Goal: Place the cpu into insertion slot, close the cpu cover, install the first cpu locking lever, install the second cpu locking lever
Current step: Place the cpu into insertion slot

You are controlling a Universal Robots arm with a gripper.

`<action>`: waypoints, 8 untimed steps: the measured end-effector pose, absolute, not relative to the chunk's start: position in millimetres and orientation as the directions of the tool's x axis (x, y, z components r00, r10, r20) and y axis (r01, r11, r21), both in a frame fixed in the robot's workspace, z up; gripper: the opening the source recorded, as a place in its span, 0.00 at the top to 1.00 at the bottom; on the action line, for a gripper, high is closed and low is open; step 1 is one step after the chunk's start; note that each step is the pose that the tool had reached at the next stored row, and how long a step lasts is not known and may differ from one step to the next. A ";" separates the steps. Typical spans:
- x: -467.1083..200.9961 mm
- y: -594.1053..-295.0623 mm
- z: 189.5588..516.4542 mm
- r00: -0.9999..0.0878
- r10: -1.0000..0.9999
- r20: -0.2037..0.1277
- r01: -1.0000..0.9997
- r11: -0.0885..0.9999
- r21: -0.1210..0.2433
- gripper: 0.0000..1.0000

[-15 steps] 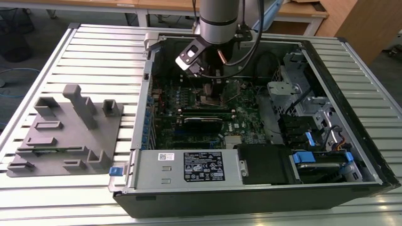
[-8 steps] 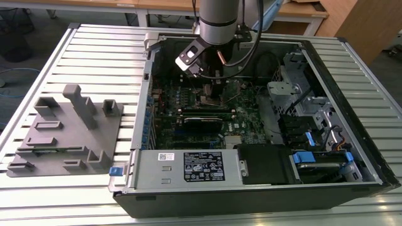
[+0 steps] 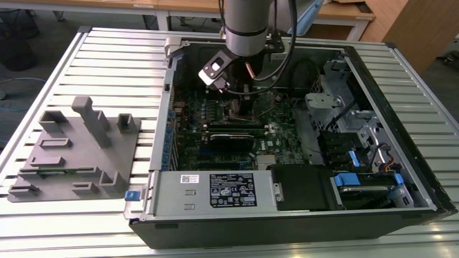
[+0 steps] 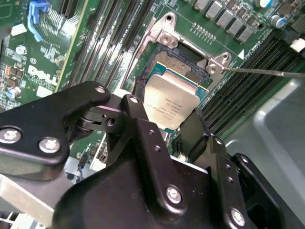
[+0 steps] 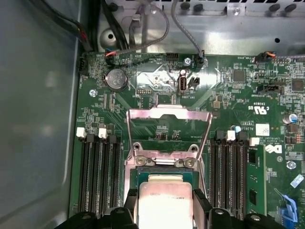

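- Where the arm (image 3: 248, 21) reaches down into the open computer case (image 3: 215, 236), its wrist tilts over the green board towards the back wall.
- The gripper (image 4: 169, 117) is clenched on the cpu (image 4: 171, 102), with a black finger (image 4: 136, 107) against each of two opposite edges; silver top facing up.
- The case lies on its side on a slatted table (image 3: 72, 226). A grey moulded fixture (image 3: 72, 145) sits on the table at the exterior view's left, apart from the case.
- Rows of black memory slots (image 5: 97, 171) flank the socket on both sides.
- The cpu cover (image 5: 169, 114) is swung up, off the insertion slot (image 4: 178, 62).
- The cpu is directly over the insertion slot, covering its nearer part; the dark centre shows at the far end.
- A thin locking lever (image 4: 262, 71) runs out from the slot's corner, unlatched.
- Hidden: the gripper body blocks the slot's nearer edge in both wrist views. Whether the cpu's underside touches the slot cannot be told.
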State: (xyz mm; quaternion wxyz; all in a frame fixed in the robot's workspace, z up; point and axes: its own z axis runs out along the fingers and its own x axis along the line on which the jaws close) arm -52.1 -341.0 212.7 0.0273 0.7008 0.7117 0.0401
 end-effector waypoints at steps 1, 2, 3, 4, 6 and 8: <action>-52.2 -341.0 212.0 -0.016 1.000 0.017 0.995 0.015 0.095 0.46; -52.2 -341.1 211.2 -0.017 1.000 0.017 0.995 0.015 0.095 0.46; -52.3 -341.0 210.0 -0.016 1.000 0.017 0.995 0.015 0.096 0.46; -52.3 -341.0 208.6 -0.016 1.000 0.017 0.995 0.015 0.096 0.46; -52.4 -341.0 206.0 -0.016 1.000 0.017 0.995 0.015 0.097 0.46; -52.8 -341.1 204.8 -0.016 1.000 0.017 0.995 0.015 0.097 0.46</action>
